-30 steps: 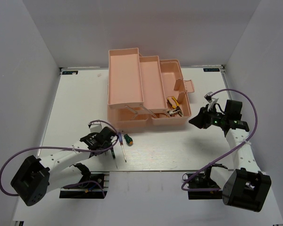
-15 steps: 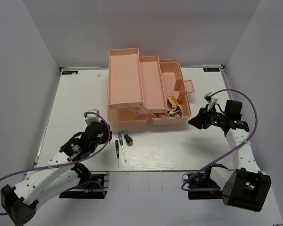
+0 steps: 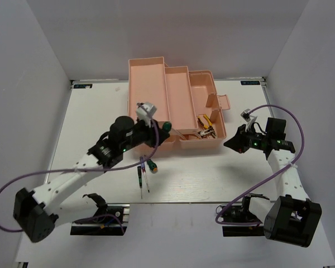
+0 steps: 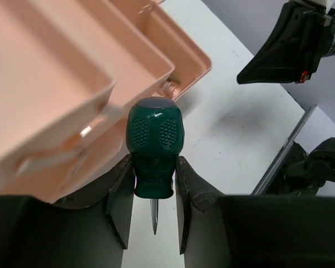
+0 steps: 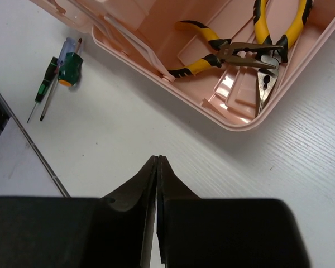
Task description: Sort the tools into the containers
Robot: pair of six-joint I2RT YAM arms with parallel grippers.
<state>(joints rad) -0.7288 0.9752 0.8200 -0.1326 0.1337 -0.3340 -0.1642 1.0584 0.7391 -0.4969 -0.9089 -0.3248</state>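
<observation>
Left gripper is up off the table, pinching the dark green screwdriver by the neck of its fat handle, blade pointing down between the fingers. It hangs right at the front of the peach-pink toolbox, beside the stepped-out trays. Over on the right, the right gripper has its fingers pressed together on nothing, hovering above bare table near the box's front right corner. The two yellow-handled pliers lie in the bottom compartment, jaws touching. In front of the box, a stubby green screwdriver and two slim screwdrivers lie close together on the table.
</observation>
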